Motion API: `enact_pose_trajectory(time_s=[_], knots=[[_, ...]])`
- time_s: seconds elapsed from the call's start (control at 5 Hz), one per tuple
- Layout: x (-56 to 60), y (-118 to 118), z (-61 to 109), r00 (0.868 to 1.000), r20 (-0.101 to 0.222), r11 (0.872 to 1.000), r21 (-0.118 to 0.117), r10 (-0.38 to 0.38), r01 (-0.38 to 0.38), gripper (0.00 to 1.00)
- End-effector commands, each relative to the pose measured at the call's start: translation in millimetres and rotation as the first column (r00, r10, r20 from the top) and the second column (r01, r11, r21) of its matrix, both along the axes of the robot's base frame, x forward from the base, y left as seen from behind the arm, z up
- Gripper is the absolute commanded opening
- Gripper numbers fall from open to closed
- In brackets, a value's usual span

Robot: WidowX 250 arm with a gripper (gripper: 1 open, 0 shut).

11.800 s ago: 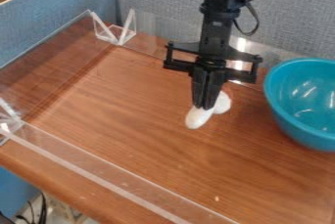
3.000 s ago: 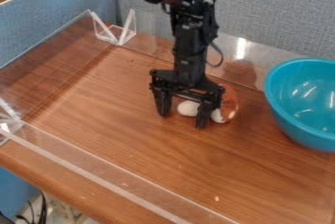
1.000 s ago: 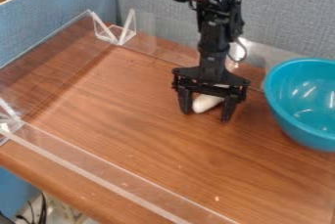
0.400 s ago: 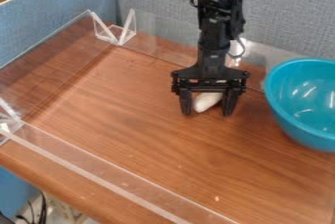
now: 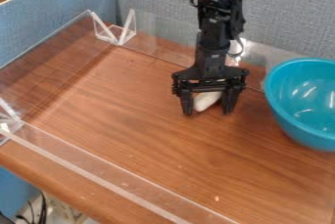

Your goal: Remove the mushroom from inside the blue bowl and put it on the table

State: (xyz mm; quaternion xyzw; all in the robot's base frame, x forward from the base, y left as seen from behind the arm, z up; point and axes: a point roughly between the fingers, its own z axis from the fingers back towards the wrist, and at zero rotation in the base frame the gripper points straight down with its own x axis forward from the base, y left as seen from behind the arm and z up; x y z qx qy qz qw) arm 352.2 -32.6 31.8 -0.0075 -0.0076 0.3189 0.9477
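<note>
The mushroom (image 5: 205,101) lies on its side on the reddish-brown table (image 5: 118,120), its cream stem showing between the black fingers. My gripper (image 5: 209,99) stands open straight above it, one finger (image 5: 183,102) on each side, low over the wood. I cannot tell whether the fingers touch the mushroom. The blue bowl (image 5: 305,102) sits to the right at the frame edge, and nothing shows inside it.
Low clear acrylic walls (image 5: 98,184) edge the front and left of the table. Two clear brackets (image 5: 116,28) stand at the back left corner. A blue partition (image 5: 53,22) rises behind the left wall.
Over the last second the gripper has shifted slightly while staying open around the mushroom. The mushroom and the bowl have stayed in place.
</note>
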Motion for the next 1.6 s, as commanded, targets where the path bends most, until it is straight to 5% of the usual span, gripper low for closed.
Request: enact_pose_trajectory(time_s=[0.0,0.6,1.0,1.4], knots=[[13.1,7,38.7,0.993,0.106,0.999,-0.015,0.046,-0.045,1.00],[14.4,32,48.4,0.990,0.138,0.999,-0.037,0.031,-0.026,1.00],[10.9,42,41.5,0.976,0.153,0.988,-0.042,0.153,-0.148,1.00],[22.9,55,45.5,0.979,0.164,0.993,-0.046,0.117,-0.111,1.00]])
